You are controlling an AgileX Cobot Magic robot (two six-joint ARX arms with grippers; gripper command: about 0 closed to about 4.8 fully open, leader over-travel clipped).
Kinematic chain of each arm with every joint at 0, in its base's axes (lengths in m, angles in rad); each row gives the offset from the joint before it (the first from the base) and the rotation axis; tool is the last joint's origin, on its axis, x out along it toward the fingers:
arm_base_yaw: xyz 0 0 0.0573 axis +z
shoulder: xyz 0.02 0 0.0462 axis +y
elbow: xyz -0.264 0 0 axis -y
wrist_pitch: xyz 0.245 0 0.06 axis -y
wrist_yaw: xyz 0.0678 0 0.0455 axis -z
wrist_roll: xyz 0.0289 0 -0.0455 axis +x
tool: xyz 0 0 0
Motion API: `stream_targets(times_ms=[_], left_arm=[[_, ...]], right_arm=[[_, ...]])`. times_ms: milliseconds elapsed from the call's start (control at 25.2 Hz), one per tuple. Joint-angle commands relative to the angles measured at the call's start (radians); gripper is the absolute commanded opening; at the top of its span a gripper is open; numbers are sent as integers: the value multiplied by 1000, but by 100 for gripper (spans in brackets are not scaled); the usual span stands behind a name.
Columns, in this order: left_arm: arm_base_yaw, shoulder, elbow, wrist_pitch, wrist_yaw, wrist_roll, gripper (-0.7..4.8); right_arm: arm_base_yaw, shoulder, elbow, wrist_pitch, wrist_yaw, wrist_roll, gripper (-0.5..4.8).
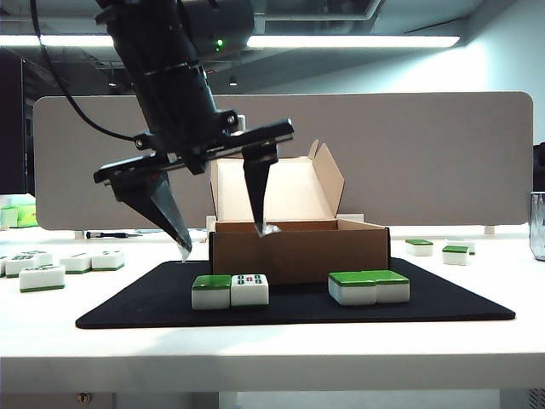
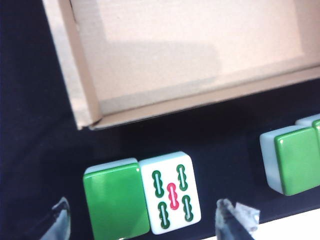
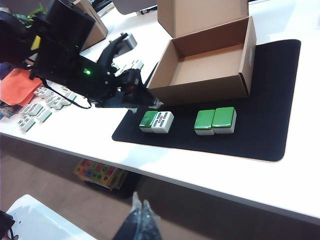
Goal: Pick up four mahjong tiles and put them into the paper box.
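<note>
A: Left gripper (image 1: 221, 240) is up over the mat (image 1: 477, 307), jaws spread wide, nothing between them. One fingertip hangs just off the box's (image 1: 298, 251) near-left corner, the other over the box's front wall.

B: Wrist cam agrees: both fingertips (image 2: 235, 217) show with a wide gap, and the left tile pair sits between them, lower down. No contact.

A: Box is open, lid (image 1: 285, 189) standing up at the back, pale inside, no tiles in it that I can see.

B: Tiles, then. All four on the mat in front of the box, two pairs. Left pair: green-back tile (image 1: 210, 291) touching the face-up tile (image 1: 249, 290), the one w/ red and green marks. Same two in the wrist cam: green-back (image 2: 116, 200), face-up (image 2: 171, 192).

A: Right pair (image 1: 369, 287) sits in front of the box's right half, both green side up, touching each other, well apart from the left pair.

B: Right gripper (image 3: 141, 214)?

A: Far from the box, up higher than the surface (image 1: 272, 349) on the near side. Fingers look pressed together, holding nothing.

B: Spare tiles (image 1: 64, 266) lie on the surface left of the box, off the mat, and a few to its right (image 1: 438, 250).
</note>
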Motion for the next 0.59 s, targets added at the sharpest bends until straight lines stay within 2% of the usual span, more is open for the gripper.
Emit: stream_targets(times_ms=[40, 595], left_arm=[[-1, 13, 3, 10, -11, -3, 377], [-31, 100, 4, 3, -6, -2, 377]], right_arm=[[0, 0, 3, 17, 2, -4, -1], [0, 0, 3, 16, 2, -4, -1]])
